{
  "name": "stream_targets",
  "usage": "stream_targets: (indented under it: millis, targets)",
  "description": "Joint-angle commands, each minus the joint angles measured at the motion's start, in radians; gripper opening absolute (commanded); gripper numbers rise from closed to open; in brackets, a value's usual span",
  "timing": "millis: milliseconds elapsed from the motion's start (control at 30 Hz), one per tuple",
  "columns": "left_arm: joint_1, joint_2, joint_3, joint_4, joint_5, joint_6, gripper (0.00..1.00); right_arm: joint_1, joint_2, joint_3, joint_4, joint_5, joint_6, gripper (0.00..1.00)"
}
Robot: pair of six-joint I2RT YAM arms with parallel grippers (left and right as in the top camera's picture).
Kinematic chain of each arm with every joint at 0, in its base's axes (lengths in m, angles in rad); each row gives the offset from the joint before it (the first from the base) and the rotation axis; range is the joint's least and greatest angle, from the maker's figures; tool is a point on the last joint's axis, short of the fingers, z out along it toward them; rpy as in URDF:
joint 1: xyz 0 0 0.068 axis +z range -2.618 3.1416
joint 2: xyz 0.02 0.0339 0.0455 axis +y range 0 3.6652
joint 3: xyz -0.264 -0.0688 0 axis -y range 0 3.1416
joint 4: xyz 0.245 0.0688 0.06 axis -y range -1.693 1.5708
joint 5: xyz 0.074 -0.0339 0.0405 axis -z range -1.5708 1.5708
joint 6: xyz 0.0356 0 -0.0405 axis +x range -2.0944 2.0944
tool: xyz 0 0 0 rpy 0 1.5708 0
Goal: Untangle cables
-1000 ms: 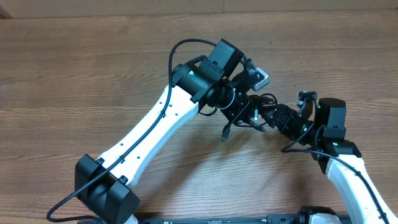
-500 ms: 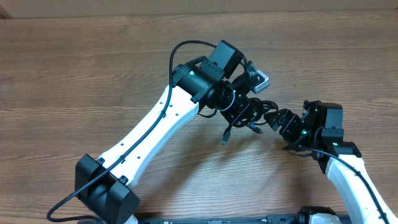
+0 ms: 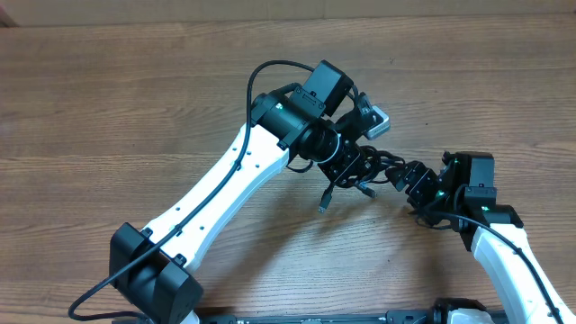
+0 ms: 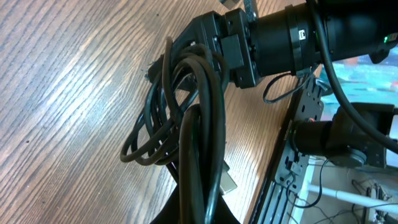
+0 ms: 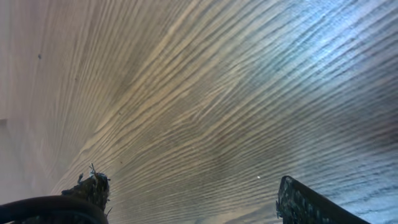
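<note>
I'm holding the cables (image 3: 371, 171) clamped in the left gripper (image 3: 351, 162), while the right gripper (image 3: 412, 180), jaws standing apart, is sitting just right of them, facing their loops.

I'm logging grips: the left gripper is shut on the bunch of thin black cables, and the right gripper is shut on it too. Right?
Only the left gripper is shut on the bunch of thin black cables. The right gripper is open: the right wrist view shows just wooden table between its fingers.
</note>
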Motion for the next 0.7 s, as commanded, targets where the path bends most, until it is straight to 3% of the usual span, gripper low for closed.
stream_targets:
  millis: [0,667]
  targets:
    - [0.0,-0.005,0.013,-0.008,0.034,0.037,0.04,-0.006,-0.002,0.013,-0.005,0.105,0.042,0.84]
    - [0.0,-0.005,0.013,0.046,-0.054,0.036,0.04,-0.006,-0.002,0.013,0.025,0.0,0.103,0.98]
